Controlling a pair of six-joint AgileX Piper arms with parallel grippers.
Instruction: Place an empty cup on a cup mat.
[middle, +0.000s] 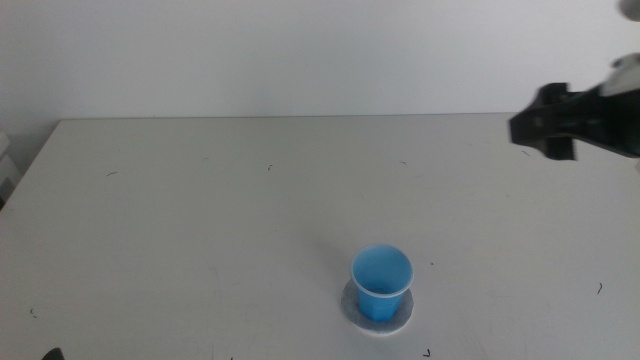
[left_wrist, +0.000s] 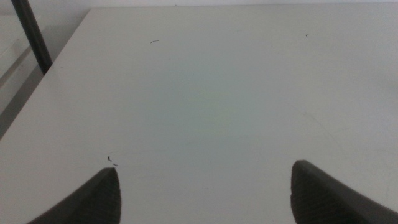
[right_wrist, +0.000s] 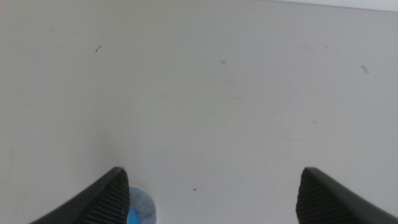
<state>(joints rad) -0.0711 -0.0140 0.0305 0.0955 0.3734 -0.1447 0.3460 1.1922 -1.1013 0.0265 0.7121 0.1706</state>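
While the cup (middle: 381, 282) stands upright on the mat (middle: 380, 310), the right tool (middle: 545, 125) hangs well apart, jaws spread, empty; a careless swing could topple it.

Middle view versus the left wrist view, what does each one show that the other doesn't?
Only the middle view shows the cup standing upright on the cup mat near the table's front edge, and the right gripper raised at the right side, well away from the cup. Only the left wrist view shows the left gripper, jaws open with nothing between them, and a dark post beyond the table's edge. Both show the pale, lightly scuffed table.
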